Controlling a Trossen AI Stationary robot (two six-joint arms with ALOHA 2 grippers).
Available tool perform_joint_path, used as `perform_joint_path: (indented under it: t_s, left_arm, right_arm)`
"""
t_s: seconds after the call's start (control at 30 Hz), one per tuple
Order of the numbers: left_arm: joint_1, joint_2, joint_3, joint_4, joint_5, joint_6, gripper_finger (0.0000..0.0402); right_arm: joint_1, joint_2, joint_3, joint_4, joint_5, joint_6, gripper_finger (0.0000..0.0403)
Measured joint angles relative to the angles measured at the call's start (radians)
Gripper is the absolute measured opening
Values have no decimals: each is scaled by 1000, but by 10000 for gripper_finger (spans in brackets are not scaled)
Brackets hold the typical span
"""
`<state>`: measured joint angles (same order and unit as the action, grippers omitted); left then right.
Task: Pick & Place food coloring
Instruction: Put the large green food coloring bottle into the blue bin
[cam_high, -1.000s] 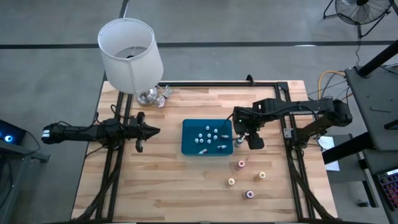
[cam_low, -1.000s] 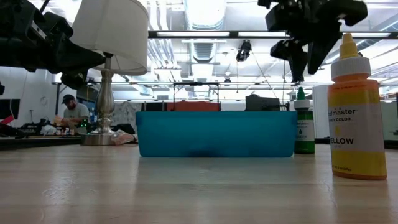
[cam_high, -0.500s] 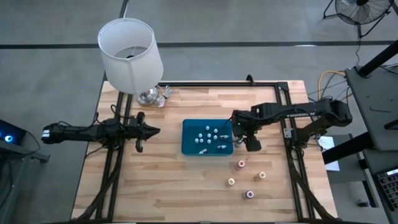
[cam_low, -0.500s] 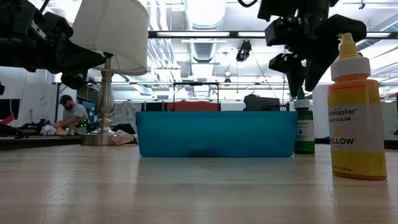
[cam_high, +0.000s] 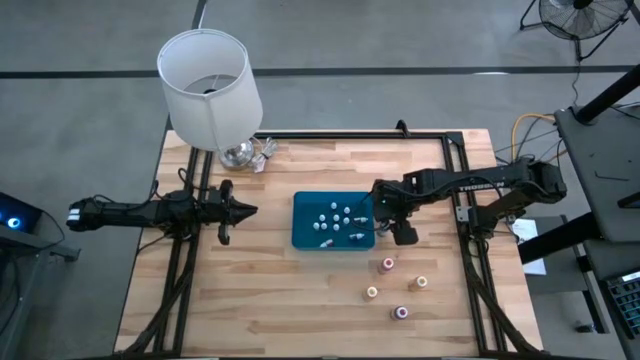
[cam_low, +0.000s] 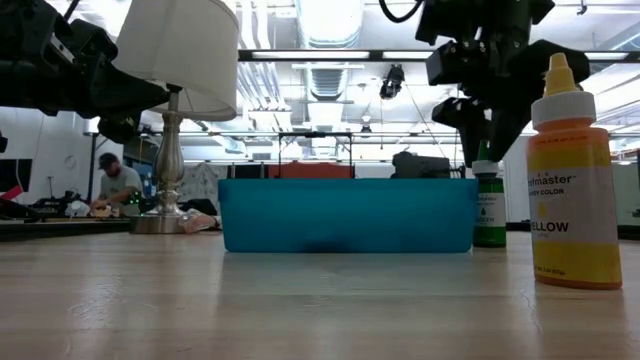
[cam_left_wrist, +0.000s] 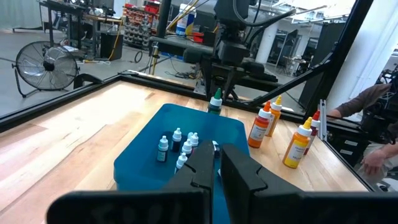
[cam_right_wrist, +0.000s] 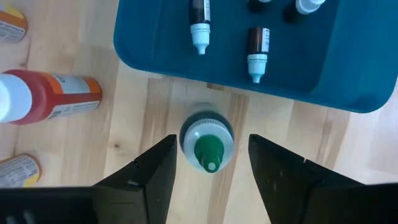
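A green-topped food coloring bottle (cam_right_wrist: 207, 140) stands upright on its base on the wood, just off the right wall of the blue tray (cam_high: 305, 235). My right gripper (cam_right_wrist: 211, 142) points down over it, open, one finger on either side of the cap without touching. In the low view the gripper (cam_low: 490, 125) hangs just above the green bottle (cam_low: 489, 205). Several more food coloring bottles stand toward the near right: red (cam_high: 388, 265), orange (cam_high: 421, 282), yellow (cam_high: 372, 292), pink (cam_high: 401, 312). My left gripper (cam_high: 246, 210) waits shut and level at the table's left.
Several small white-tipped dropper bottles (cam_high: 338, 222) lie and stand in the tray. A lamp with a white shade (cam_high: 210, 85) stands at the far left corner. A black frame (cam_high: 465, 215) runs along the table's sides. People sit in the room beyond.
My right gripper has come down toward the green bottle, its fingers staying open. The bottle and the other things have kept their places.
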<state>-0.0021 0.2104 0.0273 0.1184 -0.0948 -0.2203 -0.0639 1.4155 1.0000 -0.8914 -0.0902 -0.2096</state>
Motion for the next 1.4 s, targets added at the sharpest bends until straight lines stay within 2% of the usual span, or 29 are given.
perform_joint_path:
  t_s: [0.6, 0.73, 0.9, 1.1, 1.27, 1.4]
  left_arm:
    - [0, 0, 0, 0, 0, 0, 2]
    - [0, 0, 0, 0, 0, 0, 2]
    - [0, 0, 0, 0, 0, 0, 2]
    - [0, 0, 0, 0, 0, 0, 2]
    - [0, 0, 0, 0, 0, 0, 2]
    - [0, 0, 0, 0, 0, 0, 2]
  right_arm:
    - [0, 0, -48, 68, -23, -8, 188]
    - [0, 0, -56, 67, -23, -9, 163]
    - [0, 0, -52, 71, -23, -13, 106]
    - [0, 0, -43, 71, -22, -25, 105]
    - [0, -2, 20, -32, -14, -30, 105]
    - [-3, -5, 132, -180, 18, -59, 105]
